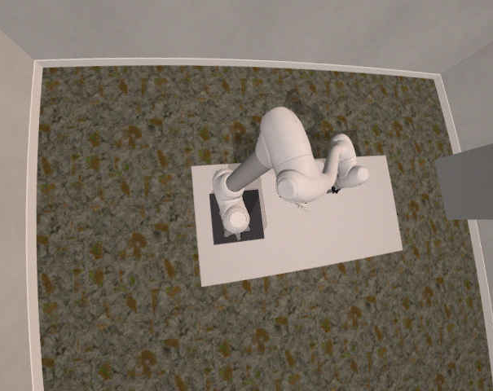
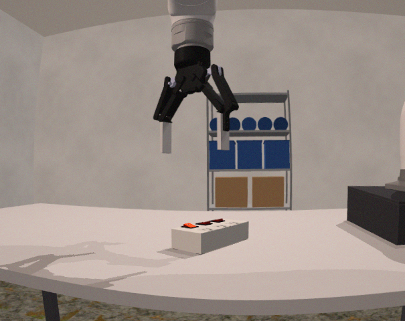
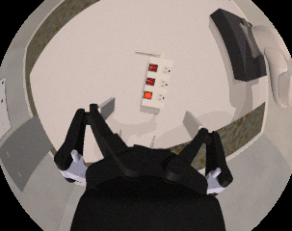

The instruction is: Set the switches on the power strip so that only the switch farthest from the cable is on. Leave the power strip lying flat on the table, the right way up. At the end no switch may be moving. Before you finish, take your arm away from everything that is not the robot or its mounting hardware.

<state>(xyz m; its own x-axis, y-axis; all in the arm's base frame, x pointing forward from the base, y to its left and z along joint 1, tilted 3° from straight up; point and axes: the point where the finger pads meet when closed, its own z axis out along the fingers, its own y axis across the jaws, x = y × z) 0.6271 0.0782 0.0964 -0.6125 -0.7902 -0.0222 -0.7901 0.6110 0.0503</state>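
Claw [image 2: 195, 136] hangs wide open, gripping nothing, well above the strip [image 2: 209, 236], which lies flat mid-surface [image 2: 92, 224], far from every edge.

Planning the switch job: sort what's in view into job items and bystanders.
Job:
power strip, flat on the table
its three red switches
gripper, jaws open and empty, high above the strip

Bystanders:
shelf rack with blue and brown boxes
black arm pedestal
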